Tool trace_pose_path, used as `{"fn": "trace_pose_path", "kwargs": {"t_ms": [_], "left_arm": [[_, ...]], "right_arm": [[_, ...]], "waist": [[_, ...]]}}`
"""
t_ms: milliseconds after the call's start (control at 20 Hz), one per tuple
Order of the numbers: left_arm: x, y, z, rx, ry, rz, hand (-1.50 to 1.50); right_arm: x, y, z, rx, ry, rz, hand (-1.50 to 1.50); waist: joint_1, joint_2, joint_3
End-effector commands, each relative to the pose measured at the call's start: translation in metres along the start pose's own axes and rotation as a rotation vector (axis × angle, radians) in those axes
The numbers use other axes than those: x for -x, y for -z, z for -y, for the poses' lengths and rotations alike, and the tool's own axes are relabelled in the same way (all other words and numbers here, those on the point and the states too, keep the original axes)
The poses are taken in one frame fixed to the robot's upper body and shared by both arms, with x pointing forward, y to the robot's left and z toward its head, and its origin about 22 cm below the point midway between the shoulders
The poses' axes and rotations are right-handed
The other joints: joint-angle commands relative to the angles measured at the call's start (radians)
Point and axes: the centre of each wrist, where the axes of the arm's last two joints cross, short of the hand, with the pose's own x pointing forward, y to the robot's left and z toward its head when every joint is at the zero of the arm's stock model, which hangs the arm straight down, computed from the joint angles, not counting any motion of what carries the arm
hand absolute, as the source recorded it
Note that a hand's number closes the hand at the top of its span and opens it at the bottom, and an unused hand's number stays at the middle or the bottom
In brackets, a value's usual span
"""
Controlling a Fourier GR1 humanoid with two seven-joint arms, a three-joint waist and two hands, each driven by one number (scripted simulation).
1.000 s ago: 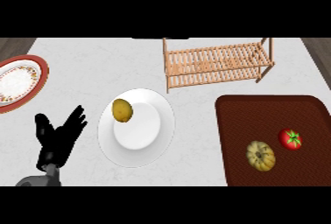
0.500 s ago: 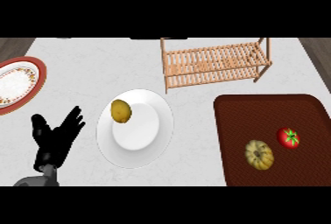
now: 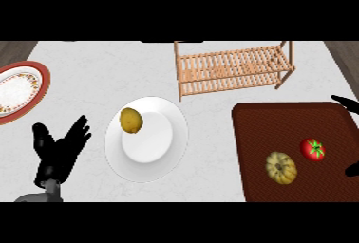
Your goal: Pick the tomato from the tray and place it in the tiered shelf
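Observation:
A red tomato [image 3: 313, 149] with a green stalk lies on the right part of the dark brown tray [image 3: 280, 118]. The wooden tiered shelf [image 3: 231, 71] stands behind the tray, near the counter's far edge. Only two black tips of my right hand [image 3: 345, 102] show at the view's right edge. One is over the tray's far right corner and one is just right of and below the tomato. They are spread apart and touch nothing. My left hand [image 3: 60, 152] rests open at the lower left, fingers up, beside the white plate.
A yellow ribbed squash [image 3: 280, 167] lies on the tray, left of and nearer than the tomato. A white plate [image 3: 165, 161] in the middle carries a yellowish potato [image 3: 131, 120]. A red-rimmed patterned plate [image 3: 28, 71] sits at the far left.
The tips of my right hand have come into view at the right edge beside the tray. My left hand has stayed where it was.

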Motion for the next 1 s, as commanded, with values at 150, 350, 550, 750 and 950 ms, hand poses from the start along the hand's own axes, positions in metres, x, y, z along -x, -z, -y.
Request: {"fn": "trace_pose_path", "kwargs": {"t_ms": [150,350,550,750,950], "left_arm": [[0.004,-0.003,0.005,0.006,-0.005,-0.001,0.0],[-0.003,0.01,0.007,-0.003,-0.014,0.013,0.0],[0.001,0.009,0.013,0.01,0.011,-0.01,0.0],[-0.01,0.0,0.008,-0.001,-0.018,0.001,0.0],[0.02,0.006,0.002,-0.011,-0.001,0.002,0.0]], "right_arm": [[0.01,-0.004,-0.023,0.013,-0.034,-0.104,-1.5],[0.016,-0.005,-0.024,0.036,-0.084,-0.119,-1.5],[0.005,0.014,-0.042,0.046,-0.086,-0.12,-1.5],[0.011,0.004,-0.054,0.043,-0.082,-0.115,-1.5],[0.011,0.011,-0.049,0.063,-0.097,-0.142,-1.5]], "waist": [[-0.001,0.001,0.0],[-0.002,0.001,0.0],[0.0,0.002,0.0],[-0.001,0.001,0.0],[0.0,0.001,0.0]]}}
